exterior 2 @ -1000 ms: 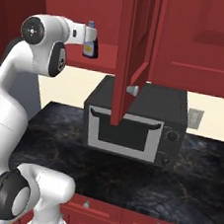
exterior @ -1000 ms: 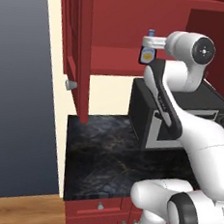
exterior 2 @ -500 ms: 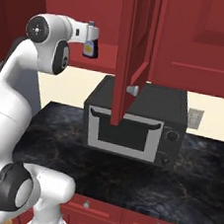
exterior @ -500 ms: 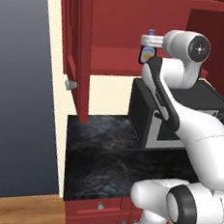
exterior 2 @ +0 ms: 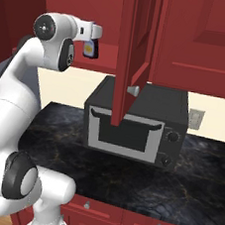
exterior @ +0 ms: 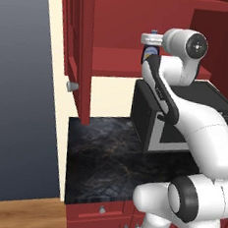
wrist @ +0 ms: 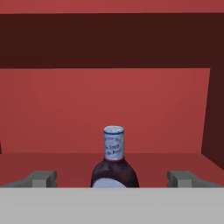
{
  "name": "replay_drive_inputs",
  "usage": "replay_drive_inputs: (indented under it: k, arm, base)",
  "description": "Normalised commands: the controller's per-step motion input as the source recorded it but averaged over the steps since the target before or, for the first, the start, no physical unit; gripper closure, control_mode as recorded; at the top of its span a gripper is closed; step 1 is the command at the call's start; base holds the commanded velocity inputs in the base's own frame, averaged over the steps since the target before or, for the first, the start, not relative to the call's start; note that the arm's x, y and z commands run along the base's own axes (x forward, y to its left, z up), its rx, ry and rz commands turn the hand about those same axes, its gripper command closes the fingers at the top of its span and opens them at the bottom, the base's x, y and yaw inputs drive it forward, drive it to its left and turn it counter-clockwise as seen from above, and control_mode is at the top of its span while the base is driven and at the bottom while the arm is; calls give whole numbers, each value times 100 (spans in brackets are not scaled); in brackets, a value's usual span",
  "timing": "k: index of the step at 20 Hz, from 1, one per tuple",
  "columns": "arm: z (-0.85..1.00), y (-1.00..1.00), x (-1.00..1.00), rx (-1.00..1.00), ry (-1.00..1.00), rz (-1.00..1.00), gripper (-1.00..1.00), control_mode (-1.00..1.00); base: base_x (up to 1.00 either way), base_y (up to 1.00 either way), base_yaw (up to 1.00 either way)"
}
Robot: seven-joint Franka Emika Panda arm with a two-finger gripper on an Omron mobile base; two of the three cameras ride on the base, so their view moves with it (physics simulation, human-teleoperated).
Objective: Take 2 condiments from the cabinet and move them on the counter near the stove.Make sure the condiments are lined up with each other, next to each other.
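A dark purple condiment bottle with a yellow label and pale cap stands on the red inner shelf of the open wall cabinet. My gripper is open and level with the bottle. Its two fingertips stand wide apart on either side of the bottle and a little short of it, touching nothing. From the right base view the bottle shows just under my white hand, and in the left base view the bottle peeks out beside the wrist. The black counter lies below. The stove is out of view.
A black microwave sits on the counter directly under the shelf. The opened cabinet door with its round silver knob hangs out over the counter. A cream wall strip and a grey wall are at the left.
My hand has edged slightly forward at the shelf. The bottle has not moved and the jaws have stayed open.
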Motion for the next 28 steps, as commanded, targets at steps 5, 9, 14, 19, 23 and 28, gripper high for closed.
replay_drive_inputs:
  k: [5,9,14,19,23,28]
  arm:
    - [0,0,12,0,0,0,-100,-100]
    - [0,0,9,0,0,0,-100,-100]
    - [0,0,12,0,0,0,-100,-100]
    - [-1,0,12,0,0,0,-100,-100]
    - [-2,0,10,0,0,0,-100,-100]
    - [-3,0,11,0,0,0,-100,-100]
  base:
    - [0,0,0]
    - [0,0,0]
    - [0,0,0]
    - [0,0,0]
    - [0,0,0]
    - [0,0,0]
